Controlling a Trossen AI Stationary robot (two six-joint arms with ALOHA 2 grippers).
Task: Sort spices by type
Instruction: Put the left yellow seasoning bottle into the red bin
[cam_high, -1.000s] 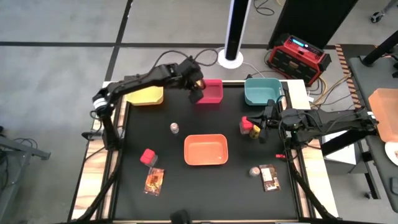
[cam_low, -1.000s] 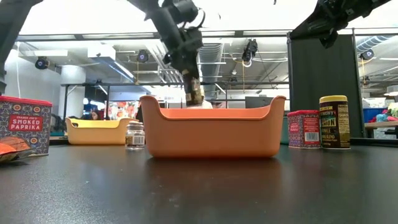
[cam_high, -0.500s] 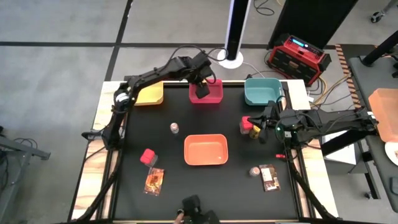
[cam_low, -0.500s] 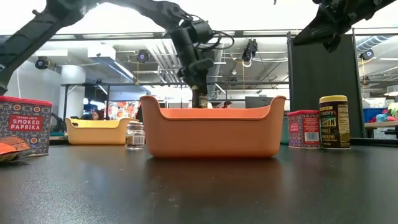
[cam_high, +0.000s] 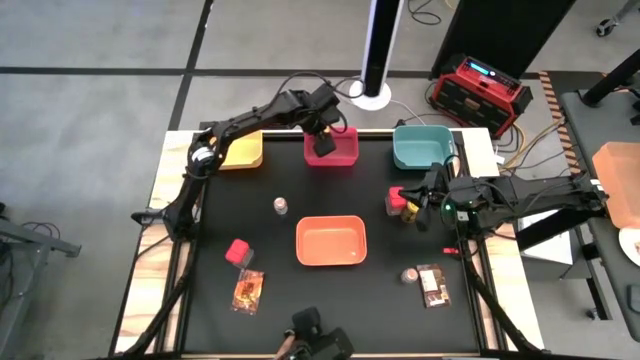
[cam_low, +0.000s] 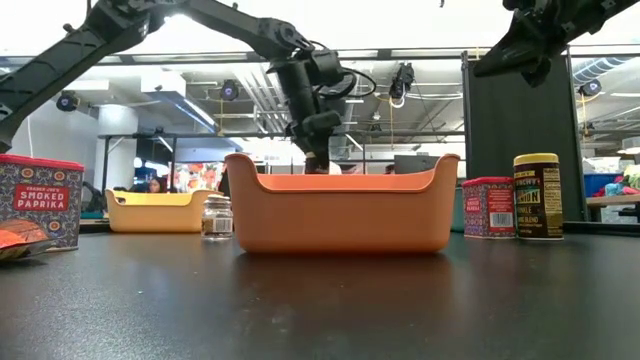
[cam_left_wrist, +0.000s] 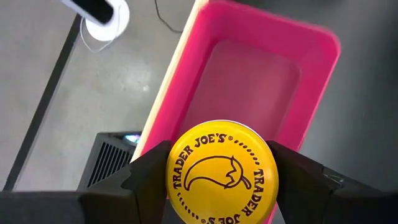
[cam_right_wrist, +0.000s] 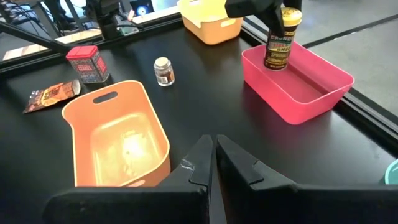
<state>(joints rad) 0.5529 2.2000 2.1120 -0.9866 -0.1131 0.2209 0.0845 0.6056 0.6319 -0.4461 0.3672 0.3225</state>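
Behind orange tray (cam_low: 340, 213), held jar (cam_left_wrist: 222, 172) hidden.

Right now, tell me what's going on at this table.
The left gripper holds a yellow-lidded jar in the red tray at the table's far edge. The right gripper waits shut beside a red tub and another yellow-lidded jar. The orange tray, two shakers, two packets and another red tub sit untouched.

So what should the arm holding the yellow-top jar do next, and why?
Probably lower a little and let go: the left gripper holds the yellow-lidded jar upright inside the pink tray, at or near its floor.
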